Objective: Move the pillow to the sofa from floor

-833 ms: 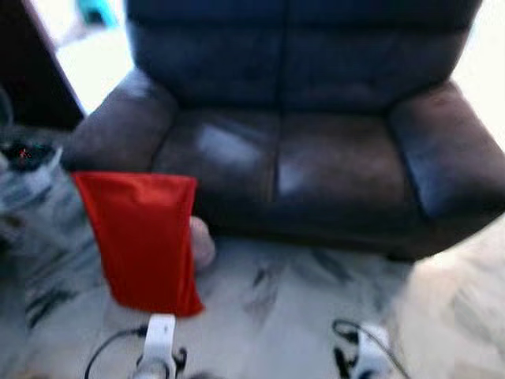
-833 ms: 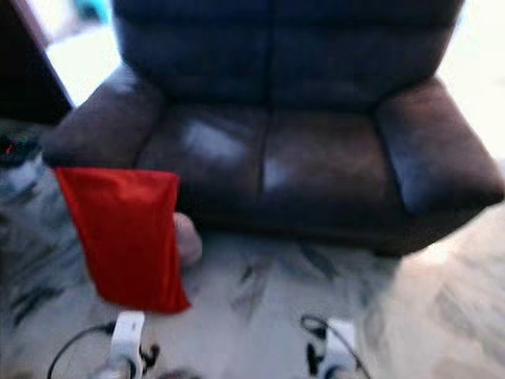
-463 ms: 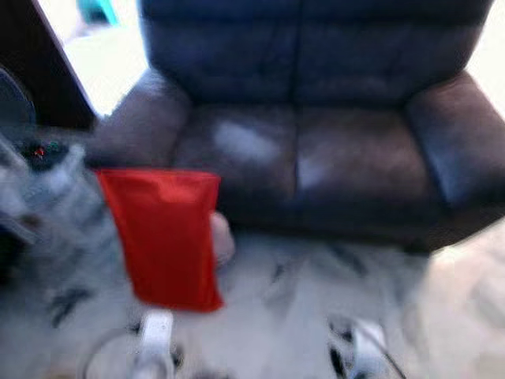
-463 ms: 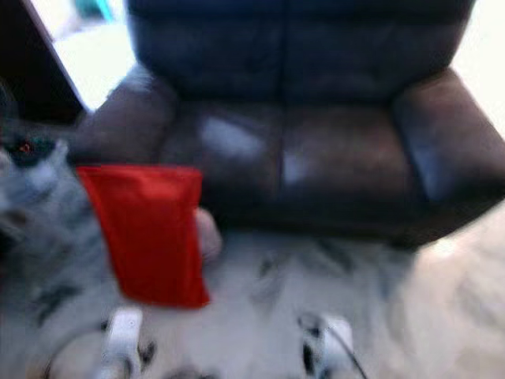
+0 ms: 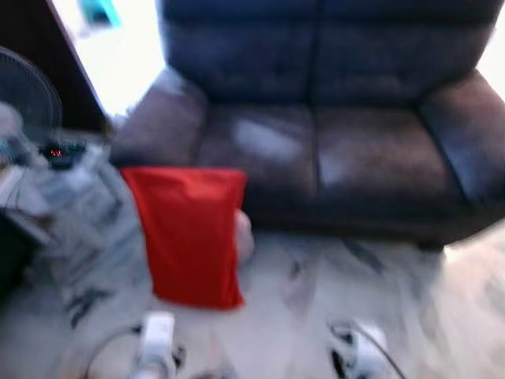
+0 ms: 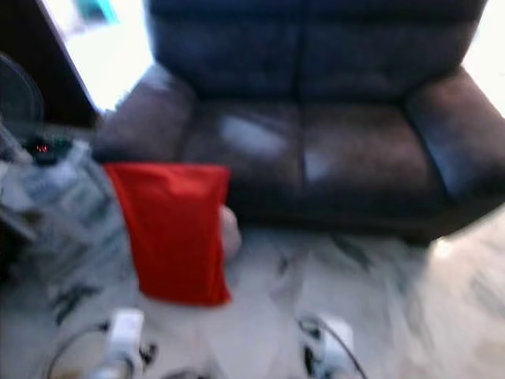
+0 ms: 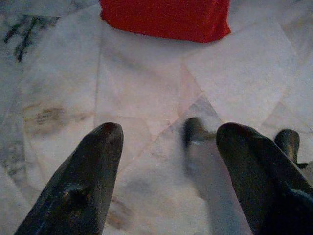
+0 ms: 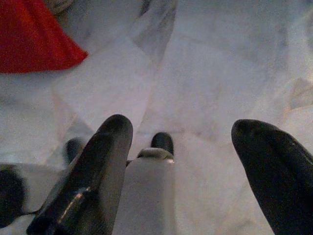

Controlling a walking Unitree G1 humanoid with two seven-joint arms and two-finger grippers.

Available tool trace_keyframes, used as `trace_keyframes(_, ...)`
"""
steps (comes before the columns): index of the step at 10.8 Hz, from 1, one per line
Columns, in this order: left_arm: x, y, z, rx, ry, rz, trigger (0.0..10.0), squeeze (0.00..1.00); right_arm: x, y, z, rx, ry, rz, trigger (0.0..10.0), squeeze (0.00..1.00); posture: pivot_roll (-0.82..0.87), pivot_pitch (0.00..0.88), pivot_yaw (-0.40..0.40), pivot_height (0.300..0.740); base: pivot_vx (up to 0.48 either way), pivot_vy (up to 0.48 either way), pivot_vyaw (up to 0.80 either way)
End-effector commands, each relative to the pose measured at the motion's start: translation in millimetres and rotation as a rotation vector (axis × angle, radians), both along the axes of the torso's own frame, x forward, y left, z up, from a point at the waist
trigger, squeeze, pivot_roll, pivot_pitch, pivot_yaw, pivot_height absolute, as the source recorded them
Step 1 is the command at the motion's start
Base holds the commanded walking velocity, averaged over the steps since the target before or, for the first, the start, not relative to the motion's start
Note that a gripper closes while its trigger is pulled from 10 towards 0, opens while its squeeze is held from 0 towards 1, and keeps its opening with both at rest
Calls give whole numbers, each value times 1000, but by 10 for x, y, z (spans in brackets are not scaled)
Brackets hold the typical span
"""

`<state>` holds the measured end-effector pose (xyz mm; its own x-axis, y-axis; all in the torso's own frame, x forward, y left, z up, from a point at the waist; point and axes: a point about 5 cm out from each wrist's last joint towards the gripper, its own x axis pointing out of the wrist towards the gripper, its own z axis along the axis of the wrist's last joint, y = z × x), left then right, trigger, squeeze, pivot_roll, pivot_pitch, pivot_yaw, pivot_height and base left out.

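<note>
red pillow [image 5: 189, 235] stands on the marble floor [image 5: 316, 316], leaning against the front of the dark leather sofa [image 5: 331, 142] near its left arm. left pincer [image 7: 168, 134] and right pincer [image 8: 181, 129] both spread, empty, well above the floor.

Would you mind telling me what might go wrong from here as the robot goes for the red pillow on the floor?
1. The pillow lies close against the sofa front, beside a pale object; a grasp could snag either.
2. The head views are blurred, so aiming may be off.
3. Clutter sits on the robot's left of the pillow, and the left gripper, jaws open and well above the floor, could brush it. The right gripper is open too.
</note>
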<state>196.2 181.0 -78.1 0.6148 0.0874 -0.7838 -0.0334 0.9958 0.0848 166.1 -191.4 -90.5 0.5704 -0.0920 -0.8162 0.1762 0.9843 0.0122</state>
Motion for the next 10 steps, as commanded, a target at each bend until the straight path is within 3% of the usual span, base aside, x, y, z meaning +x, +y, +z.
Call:
trace_keyframes(1, -30, 89, -7, 21, 14, 15, 10000, 0, 8, 75, -7, 20, 0, 2, 10000, 0, 28, 108, -5, 740, 0, 349, 0)
trace_keyframes(10, 5, 112, 13, 25, 8, 13, 10000, 0, 21, 80, 0, 25, -9, -5, 10000, 0, 31, 120, 1, 740, 0, 349, 0)
